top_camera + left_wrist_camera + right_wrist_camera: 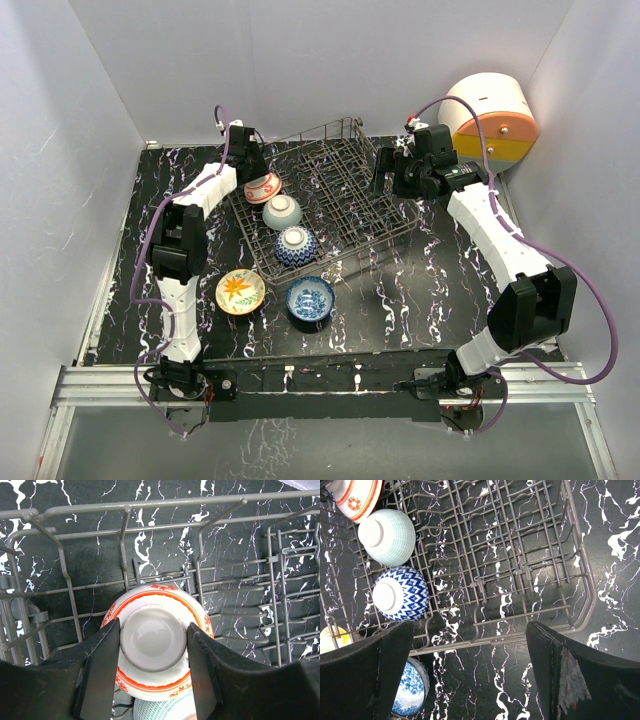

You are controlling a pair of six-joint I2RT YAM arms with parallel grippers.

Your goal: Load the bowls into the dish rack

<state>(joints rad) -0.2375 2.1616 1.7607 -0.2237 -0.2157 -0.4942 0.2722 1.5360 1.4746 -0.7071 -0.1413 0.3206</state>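
The dark grey wire dish rack point(345, 190) holds three bowls upside down in its left row: an orange-red one point(263, 186), a pale green one point(283, 211) and a blue-white zigzag one point(296, 245). My left gripper point(246, 158) is shut on the foot ring of the orange-red bowl point(150, 685), which sits between the rack's tines point(200, 550). My right gripper point(398, 172) is open and empty above the rack's right side point(520, 555). A yellow-orange floral bowl point(240, 291) and a blue-white floral bowl point(311, 299) stand upright on the table in front of the rack.
A round white-orange-yellow drawer unit point(490, 120) stands at the far right corner. White walls close in the black marbled table point(420, 290) on three sides. The pale green bowl point(160, 710) sits just below the held bowl.
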